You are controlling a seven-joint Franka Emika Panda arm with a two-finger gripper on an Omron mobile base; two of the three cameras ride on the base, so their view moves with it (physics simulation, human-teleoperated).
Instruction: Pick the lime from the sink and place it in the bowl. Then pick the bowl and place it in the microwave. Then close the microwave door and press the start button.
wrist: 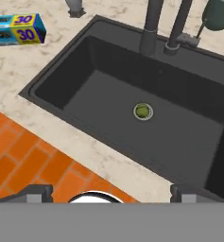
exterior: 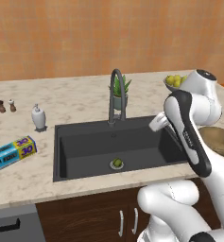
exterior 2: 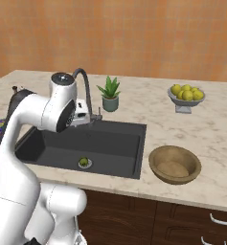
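One lime [wrist: 142,110] is sitting right on the drain ring in the middle of the sink [wrist: 108,80] floor, nothing touching it. From the hand view it's pretty much dead center, a bit toward 12 o'clock from the gripper [wrist: 111,191], whose two finger tips [wrist: 35,193] poke up at the bottom corners, spread really wide with nothing between them.

One dark arched faucet [exterior: 116,94] stands at the back edge of the sink, at 12 o'clock from the lime in the left base view. Just behind it there's one small potted plant [exterior 2: 109,94].

One wooden bowl [exterior 2: 175,164] is on the counter [exterior 2: 148,103] just beside the sink's right edge, at about 3 o'clock from the lime in the right base view; I can't tell whether there's anything in it. Farther back, around 1 o'clock from the bowl, one grey footed dish [exterior 2: 185,97] piled with yellow fruits.

Left of the sink in the left base view: one white soap dispenser [exterior: 38,116] at roughly 10 o'clock from the lime, two little shakers [exterior: 6,106] side by side farther out, and one blue foil box [exterior: 12,153] at about 9 o'clock.
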